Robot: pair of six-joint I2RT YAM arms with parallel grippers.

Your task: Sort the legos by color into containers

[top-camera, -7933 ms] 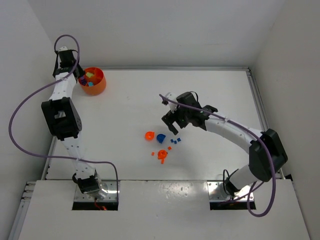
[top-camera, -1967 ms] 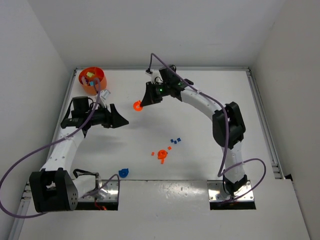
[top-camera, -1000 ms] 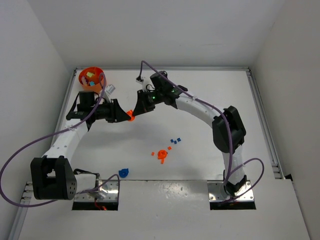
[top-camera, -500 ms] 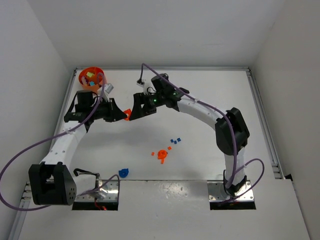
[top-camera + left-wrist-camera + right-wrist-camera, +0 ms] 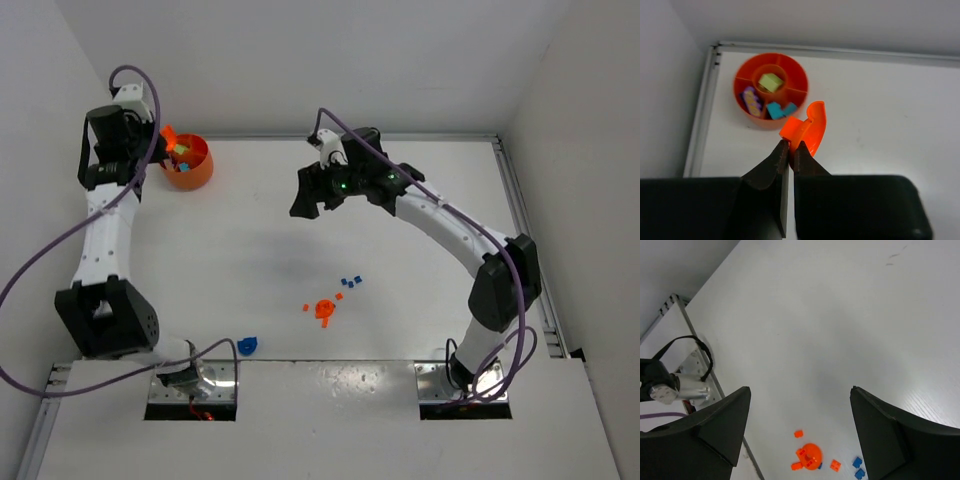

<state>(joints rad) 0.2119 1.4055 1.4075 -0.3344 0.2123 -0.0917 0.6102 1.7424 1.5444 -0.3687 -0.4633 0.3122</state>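
Observation:
In the left wrist view my left gripper [image 5: 790, 148] is shut on an orange rounded lego [image 5: 809, 127], held in the air just beside the orange bowl [image 5: 790, 60]. The bowl's compartments hold a lime green piece [image 5: 770, 82], a purple piece [image 5: 752, 100] and a teal piece [image 5: 780, 109]. From above, the left gripper [image 5: 161, 138] and its orange lego [image 5: 168, 132] hang at the bowl's [image 5: 192, 176] left rim. My right gripper [image 5: 309, 198] is open and empty over the table's middle. Below the right gripper [image 5: 800, 390] lie an orange round lego [image 5: 808, 456] and small blue bits [image 5: 857, 461].
Loose legos lie at centre front: the orange round piece [image 5: 323, 309], a small orange bit [image 5: 306, 307], blue bits [image 5: 350, 282]. A blue rounded piece [image 5: 247, 346] sits by the left arm's base. Walls close in on the left and back; a rail [image 5: 520, 210] runs along the right.
The orange rounded lego passed from the right gripper to the left. My left arm swung it back and left to the bowl; the right gripper opened and drew away to the right.

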